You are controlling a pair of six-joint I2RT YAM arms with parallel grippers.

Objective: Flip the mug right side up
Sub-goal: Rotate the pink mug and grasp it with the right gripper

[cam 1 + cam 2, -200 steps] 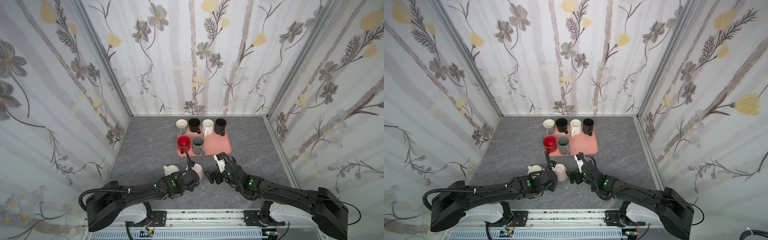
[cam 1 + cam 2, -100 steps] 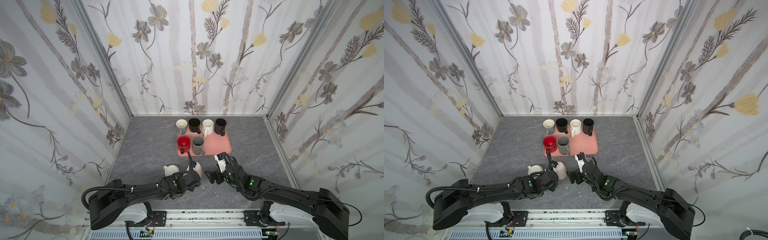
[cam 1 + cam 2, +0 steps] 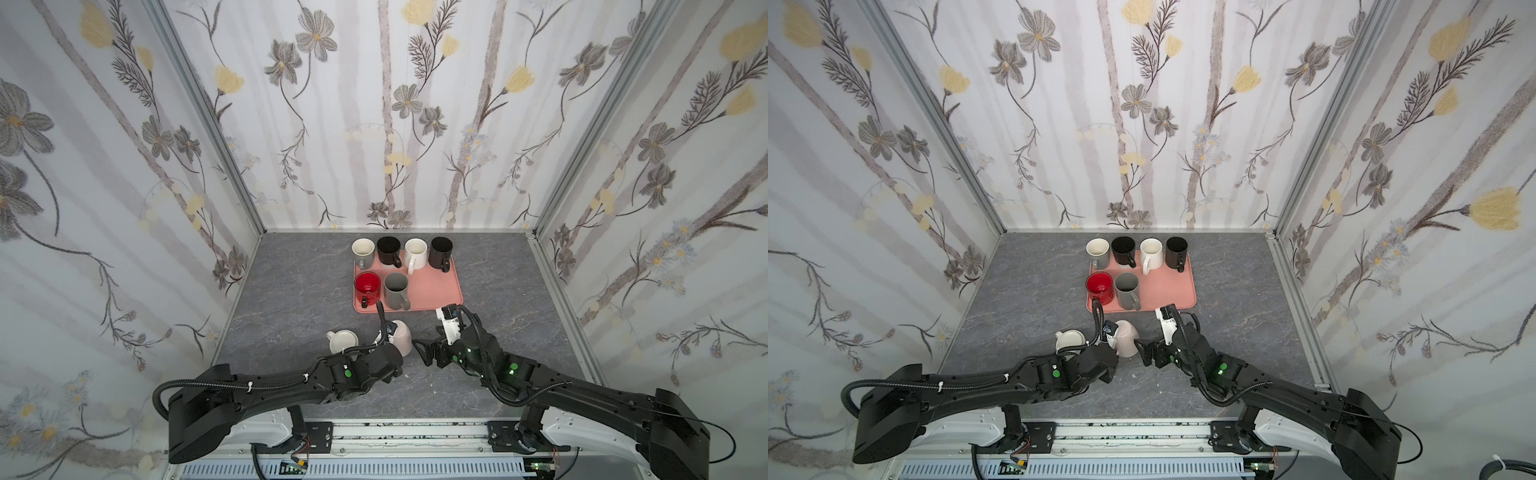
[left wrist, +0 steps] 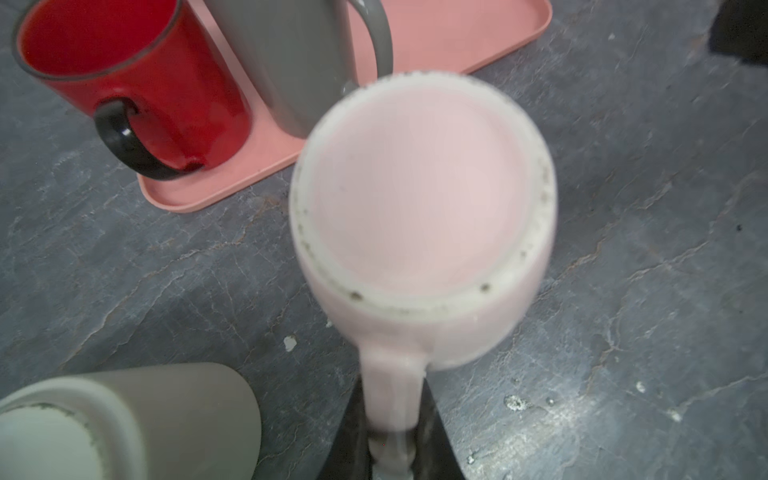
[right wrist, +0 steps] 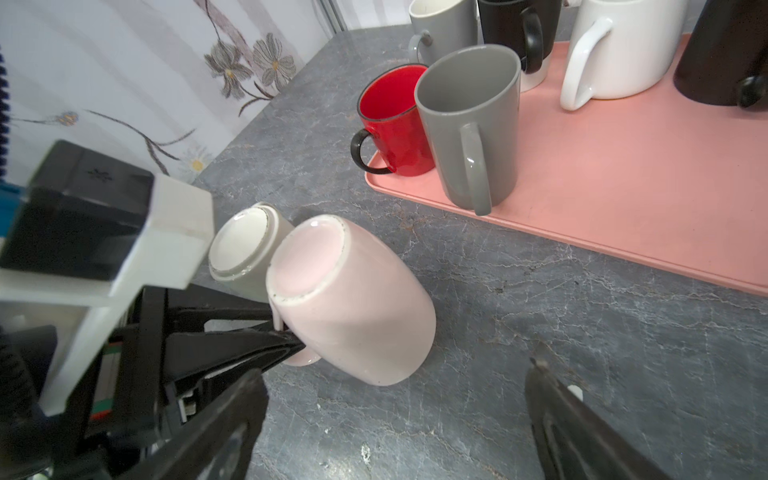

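Your left gripper (image 5: 291,344) pinched the mug (image 5: 353,307) by its handle (image 4: 390,399), tilted — your right gripper (image 3: 424,352) gaped wide, empty, just beside it.

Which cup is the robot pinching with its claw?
The pink mug, tilted, with the left gripper shut on its handle. The cream mug beside it sits upside down, ungripped; the six on the tray stand upright.

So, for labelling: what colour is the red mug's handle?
Black handle, clearest in the left wrist view.
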